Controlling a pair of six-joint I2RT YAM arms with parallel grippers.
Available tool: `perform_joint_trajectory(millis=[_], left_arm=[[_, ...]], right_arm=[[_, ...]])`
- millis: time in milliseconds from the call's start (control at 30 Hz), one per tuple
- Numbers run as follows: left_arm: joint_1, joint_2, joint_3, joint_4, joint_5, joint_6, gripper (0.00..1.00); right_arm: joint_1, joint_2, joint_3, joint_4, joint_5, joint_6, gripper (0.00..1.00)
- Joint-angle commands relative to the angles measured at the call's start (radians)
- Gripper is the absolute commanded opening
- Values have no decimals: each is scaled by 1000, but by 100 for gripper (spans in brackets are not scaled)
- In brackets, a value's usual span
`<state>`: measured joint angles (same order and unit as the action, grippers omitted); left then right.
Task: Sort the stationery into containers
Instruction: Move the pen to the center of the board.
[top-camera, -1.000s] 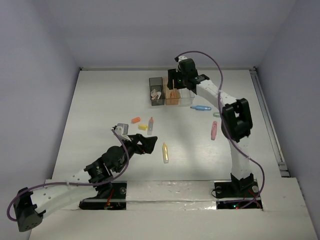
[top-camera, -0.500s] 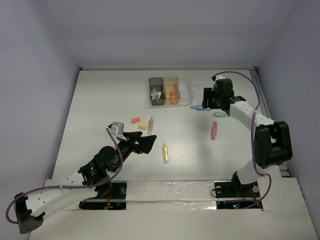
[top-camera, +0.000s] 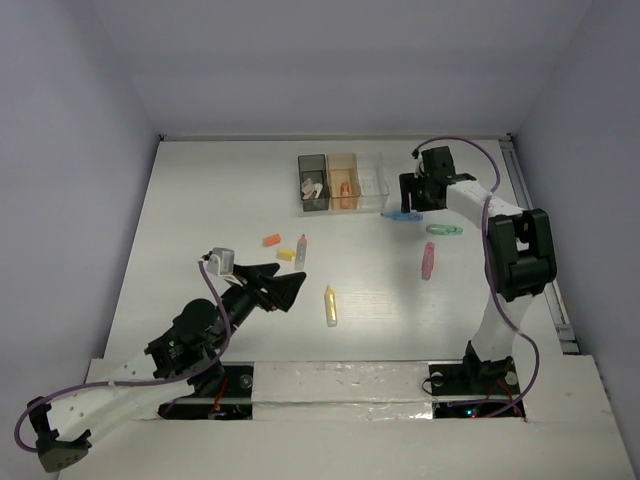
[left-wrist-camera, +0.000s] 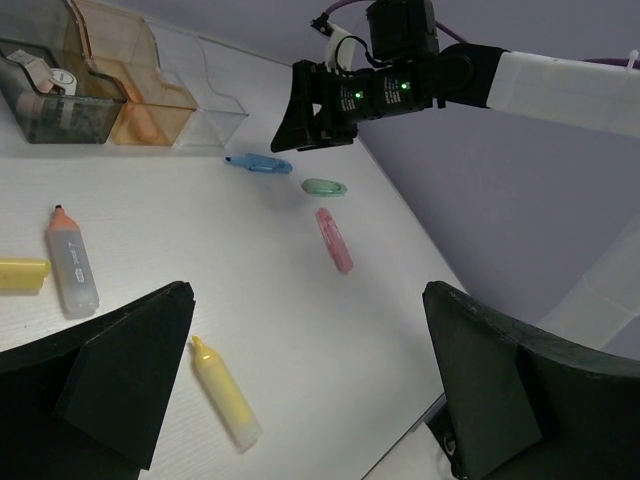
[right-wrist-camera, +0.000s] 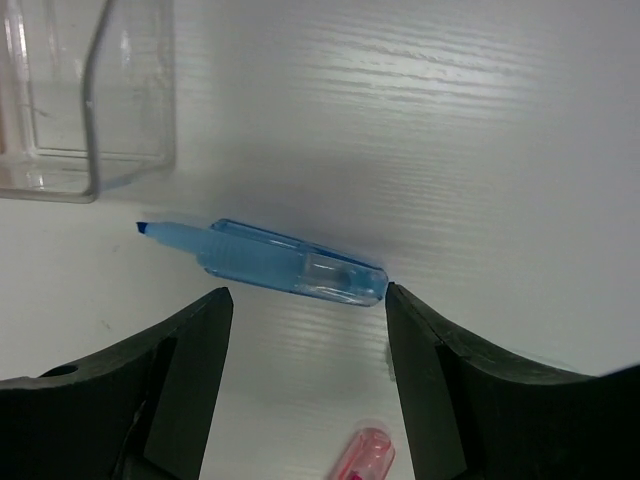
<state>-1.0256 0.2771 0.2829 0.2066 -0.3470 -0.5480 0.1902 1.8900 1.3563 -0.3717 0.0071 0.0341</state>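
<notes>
Beside the clear bin (right-wrist-camera: 90, 150): my right claw (top-camera: 408, 203) hangs over the blue marker (right-wrist-camera: 290, 265). The marker lies flat on the table (top-camera: 200, 200) just off the bin's corner, tip toward the bin.
Change, right arm: a second ago this claw sat over the bins. It has since swung right and come down above the blue marker.
Change, left arm: my left claw (left-wrist-camera: 308, 292) has drawn back a little toward its base.
Change, loose items: none has shifted.
Change, bins: with the claw gone, an orange marker (top-camera: 345, 188) shows lying in the orange bin (top-camera: 343, 157).
Right claw: jaws well apart and holding nothing. The blue marker lies crosswise below the gap, ungripped.
Left claw: spread as wide as it goes and empty, hovering near the yellow marker (left-wrist-camera: 225, 392).
Right of the blue marker: mint marker (top-camera: 444, 229), then pink marker (top-camera: 428, 260) nearer me, each apart from the others.
Mid-table: clear marker (left-wrist-camera: 72, 265) with an orange tip, a yellow marker cap just beside it, and an orange marker cap further left.
Grey bin (top-camera: 312, 160): holds pale items, white and pinkish.
Writing: print on the clear marker's barrel and a round label on a white item in the grey bin, both too small to read.
</notes>
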Motion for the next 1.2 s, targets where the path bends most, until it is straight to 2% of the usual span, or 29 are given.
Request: perform_joint_trajectory(millis=[0, 233, 433, 733, 967, 1100, 1167], left_arm=[[1, 2, -7, 14, 19, 3, 99], [1, 33, -16, 42, 34, 3, 99], [1, 37, -22, 54, 34, -3, 99], [1, 80, -22, 91, 48, -9, 99], [1, 88, -25, 102, 55, -17, 99], [1, 86, -24, 99, 57, -21, 99], [1, 88, -24, 99, 59, -23, 99]], right_arm=[[-47, -38, -28, 65, 10, 84, 68], [-48, 53, 27, 48, 1, 102, 69], [-48, 103, 32, 66, -113, 81, 69], [-34, 55, -46, 64, -236, 52, 59], [72, -43, -154, 63, -275, 29, 58], [109, -103, -192, 82, -268, 3, 64], [109, -124, -192, 91, -254, 12, 71]])
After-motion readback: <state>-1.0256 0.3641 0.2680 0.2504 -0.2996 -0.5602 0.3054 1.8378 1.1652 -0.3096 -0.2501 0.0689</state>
